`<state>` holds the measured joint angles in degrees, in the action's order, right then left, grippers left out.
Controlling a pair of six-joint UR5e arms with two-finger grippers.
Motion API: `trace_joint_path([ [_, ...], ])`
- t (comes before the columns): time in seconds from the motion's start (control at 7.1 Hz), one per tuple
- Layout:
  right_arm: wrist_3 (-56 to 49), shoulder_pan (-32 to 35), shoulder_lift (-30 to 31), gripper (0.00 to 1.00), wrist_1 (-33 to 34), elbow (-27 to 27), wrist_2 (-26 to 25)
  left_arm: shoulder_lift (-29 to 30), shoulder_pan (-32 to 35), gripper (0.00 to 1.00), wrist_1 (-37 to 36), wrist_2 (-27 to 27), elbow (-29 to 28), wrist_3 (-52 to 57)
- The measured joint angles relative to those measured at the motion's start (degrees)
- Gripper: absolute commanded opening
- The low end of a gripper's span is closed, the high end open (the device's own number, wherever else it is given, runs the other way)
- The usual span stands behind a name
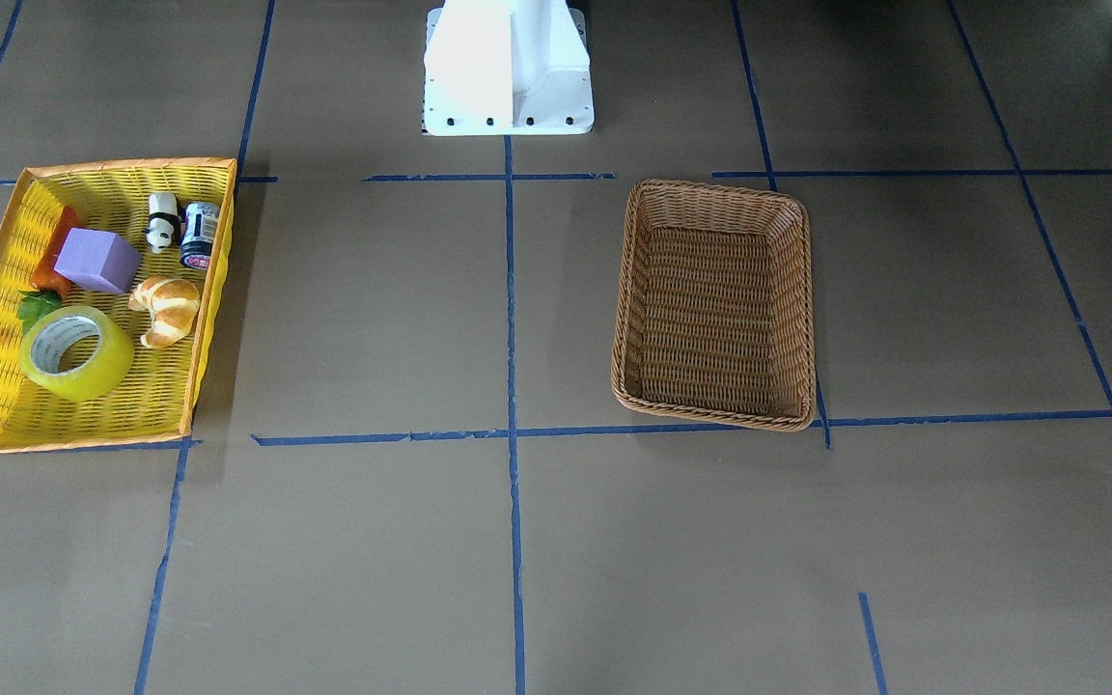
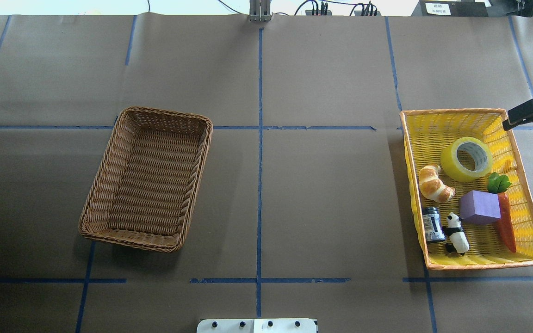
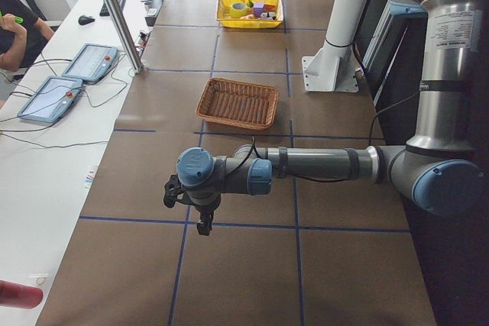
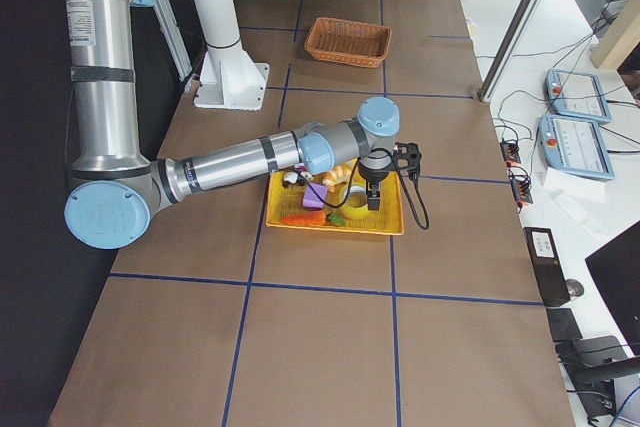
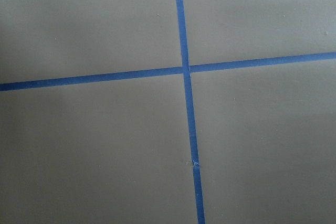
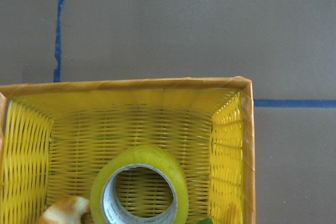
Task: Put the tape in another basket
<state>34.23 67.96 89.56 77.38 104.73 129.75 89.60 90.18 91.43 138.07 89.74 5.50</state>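
Left gripper [image 3: 202, 223] hangs over the counter [image 2: 322, 208], well apart from the basket [image 2: 164, 113]; jaws' state cannot be told. Basket empty. Tape [image 2: 466, 158] lies flat in the yellow tray [image 2: 451, 111], ungrasped. Right gripper [image 2: 521, 115] hovers at the tray's corner; jaws open. Assessment: grasp, transfer and release all outstanding.

The worktop [image 1: 373, 319] under me is covered in matt brown paper, smooth and flat, ruled with strips of blue tape [image 1: 510, 309] that carry a faint sheen. The basket [image 1: 629, 290] is brown wicker, ribbed and rough, with a braided rim. The yellow tray [image 1: 213, 280] looks like woven plastic strands, bright and slightly shiny, edged in orange. The tape [image 1: 97, 376] is glossy, translucent yellow-green film on a white printed core. The purple block [image 1: 97, 261] is matt, like foam; the croissant [image 1: 168, 307] looks glazed. My right arm [image 4: 230, 162] is smooth grey metal with blue caps.
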Motion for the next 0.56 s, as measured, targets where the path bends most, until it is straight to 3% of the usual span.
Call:
trace_joint_path([
  [0.28, 2.0, -3.3, 0.2, 1.00, -2.2, -1.1, -3.1, -0.1, 0.0, 1.00, 0.1, 0.0, 0.0, 0.0],
  [0.56, 5.9, -6.6, 0.1, 1.00, -9.7, -5.4, -5.0, -0.1, 0.0, 1.00, 0.1, 0.0, 0.1, 0.0],
])
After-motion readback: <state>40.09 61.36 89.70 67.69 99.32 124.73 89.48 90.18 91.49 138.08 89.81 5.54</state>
